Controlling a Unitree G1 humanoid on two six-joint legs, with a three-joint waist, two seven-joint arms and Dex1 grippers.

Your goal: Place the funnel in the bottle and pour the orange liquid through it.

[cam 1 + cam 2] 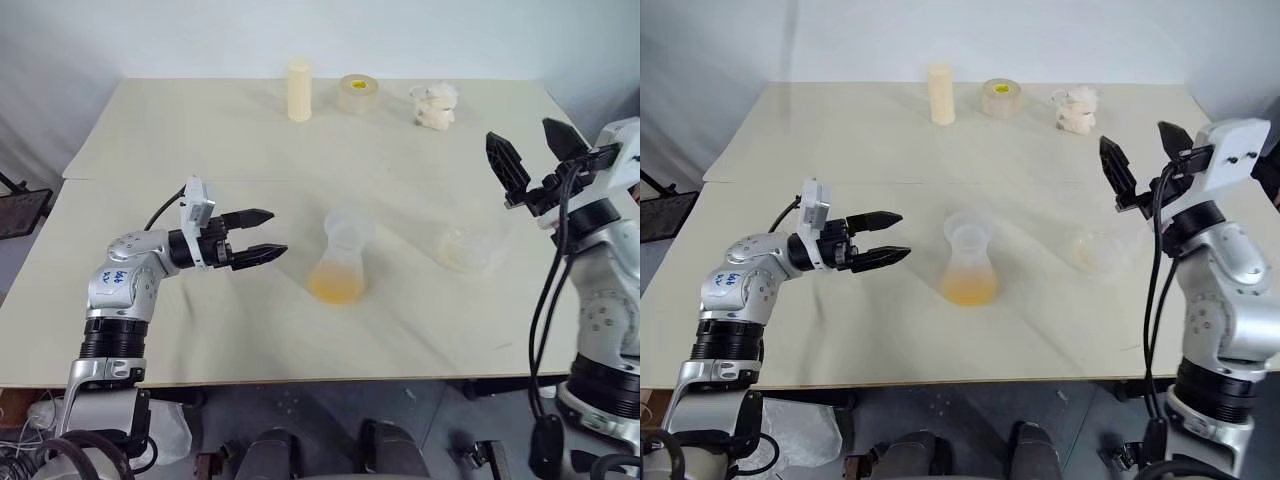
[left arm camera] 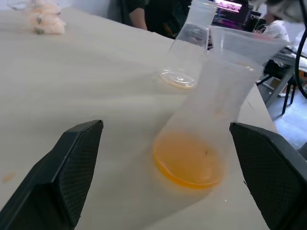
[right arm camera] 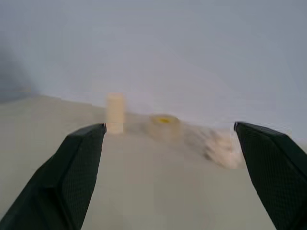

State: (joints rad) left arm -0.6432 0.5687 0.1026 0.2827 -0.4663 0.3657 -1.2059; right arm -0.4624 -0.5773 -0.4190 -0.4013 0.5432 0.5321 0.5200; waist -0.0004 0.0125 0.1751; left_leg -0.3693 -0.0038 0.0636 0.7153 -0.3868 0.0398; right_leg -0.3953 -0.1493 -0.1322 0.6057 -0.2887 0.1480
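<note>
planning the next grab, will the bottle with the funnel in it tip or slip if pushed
The bottle probably resists tipping: wide base, orange liquid pooled low. The funnel sitting loosely on top might wobble or pop out. The smooth clear plastic looks thin, so likely light, slippery and easy to slide.

The middle of the table (image 1: 200,150) is taken by the bottle (image 1: 340,262) with the funnel (image 1: 966,233) seated in its neck; bare tabletop is left between it and the left gripper (image 1: 262,236), held at its 9 o'clock with the jaws spread. At the bottle's 3 o'clock, near it, a clear cup (image 1: 470,246) is stood. The right gripper (image 1: 1145,162) is held open above the table beyond the cup. Along the far edge, at 12 o'clock, a cream cylinder (image 1: 299,91), a tape roll (image 1: 358,93) and a crumpled white wad (image 1: 435,105) are lined up, well apart from the bottle.
</note>
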